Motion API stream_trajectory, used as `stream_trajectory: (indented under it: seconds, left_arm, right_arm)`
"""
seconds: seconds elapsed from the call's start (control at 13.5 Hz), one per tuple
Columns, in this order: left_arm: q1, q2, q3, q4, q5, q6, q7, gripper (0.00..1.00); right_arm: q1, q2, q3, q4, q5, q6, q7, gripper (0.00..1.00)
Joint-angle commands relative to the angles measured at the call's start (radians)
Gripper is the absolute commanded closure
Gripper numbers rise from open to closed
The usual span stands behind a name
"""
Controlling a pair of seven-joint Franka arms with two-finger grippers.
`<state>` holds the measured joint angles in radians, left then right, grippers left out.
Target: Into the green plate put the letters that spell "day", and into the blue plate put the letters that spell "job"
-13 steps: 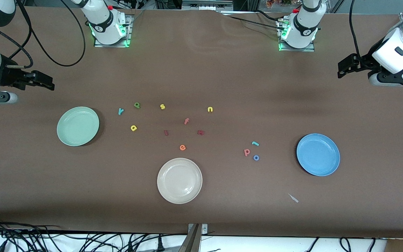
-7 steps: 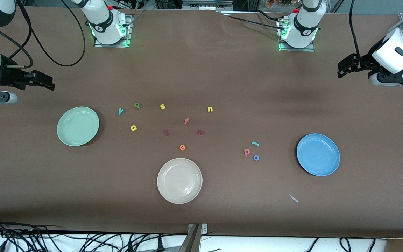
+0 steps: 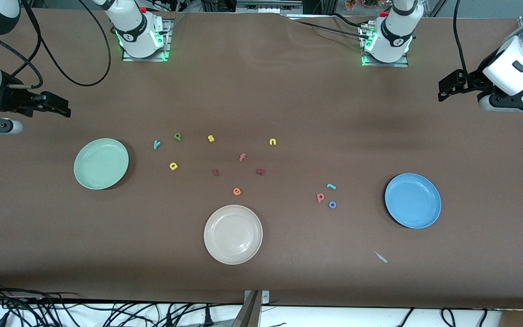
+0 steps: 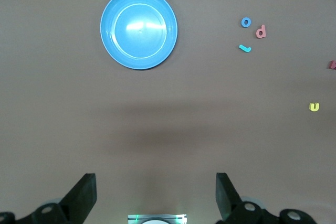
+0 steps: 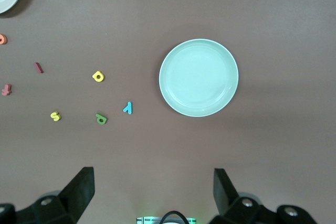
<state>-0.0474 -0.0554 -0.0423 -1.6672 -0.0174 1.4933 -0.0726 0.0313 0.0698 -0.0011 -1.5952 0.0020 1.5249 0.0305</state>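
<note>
The green plate lies toward the right arm's end of the table. Beside it are the teal y, dark green d and yellow a. Toward the left arm's end lies the blue plate, with the teal j, pink b and blue o close by. My right gripper and left gripper hang open and empty high over the table's two ends.
A cream-white plate sits nearest the front camera at mid-table. Other letters lie in the middle: yellow s, yellow n, pinkish-red f, orange e and two dark red ones. A small pale scrap lies near the blue plate.
</note>
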Motion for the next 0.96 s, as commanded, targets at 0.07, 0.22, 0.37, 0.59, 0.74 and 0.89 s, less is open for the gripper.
stream_trajectory:
  seconds: [0.07, 0.22, 0.37, 0.59, 0.74, 0.89]
  left_arm:
    - [-0.002, 0.014, 0.004, 0.03, -0.013, -0.021, -0.004, 0.0]
    - [-0.002, 0.014, 0.004, 0.03, -0.012, -0.021, -0.003, 0.0]
    - [0.003, 0.017, 0.006, 0.037, -0.013, -0.019, -0.002, 0.0]
    - [0.001, 0.06, 0.006, 0.095, -0.004, -0.024, -0.003, 0.0]
    - [-0.006, 0.063, 0.004, 0.109, -0.003, -0.024, -0.006, 0.0]
    - [-0.006, 0.065, 0.002, 0.112, -0.004, -0.022, -0.006, 0.0]
  right_arm:
    - [0.001, -0.013, -0.003, -0.012, 0.007, -0.003, -0.006, 0.0]
    - [0.001, -0.013, -0.003, -0.012, 0.007, -0.003, -0.006, 0.0]
    - [0.001, -0.013, -0.003, -0.012, 0.009, -0.003, -0.006, 0.0]
    - [0.001, -0.013, -0.003, -0.012, 0.009, -0.003, -0.006, 0.0]
    - [0.001, -0.013, -0.003, -0.012, 0.009, -0.002, -0.006, 0.0]
    - [0.001, -0.013, -0.003, -0.012, 0.009, -0.002, -0.006, 0.0]
